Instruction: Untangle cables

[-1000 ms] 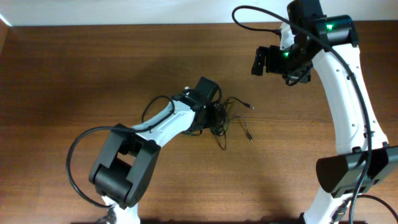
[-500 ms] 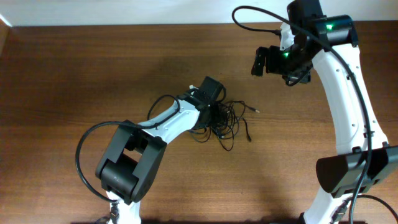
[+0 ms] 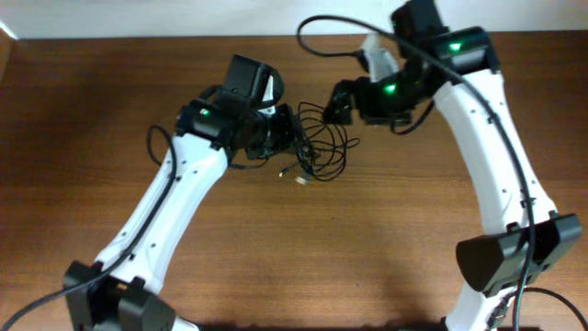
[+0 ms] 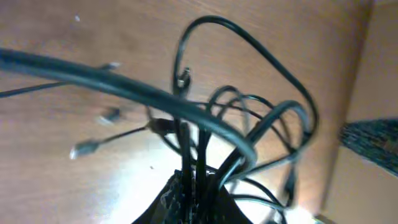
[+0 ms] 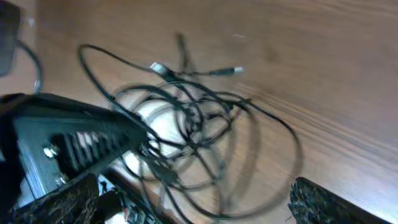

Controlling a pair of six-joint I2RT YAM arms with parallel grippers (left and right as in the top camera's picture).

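Here my left pincer (image 3: pixel 283 138) is clamped on strands of the cables (image 3: pixel 322 152), the clump fanning out just in front of my wide-open, empty right pincer (image 3: pixel 342 103).

No legible text, brand, number or sign was recorded in any view. The white arm links (image 3: pixel 175 198) and the wooden table (image 3: pixel 92 110) bore no readable marking. The plugs of the cables (image 3: pixel 317 147) were blurred in both wrist views, so any fine print there possibly went unresolved.
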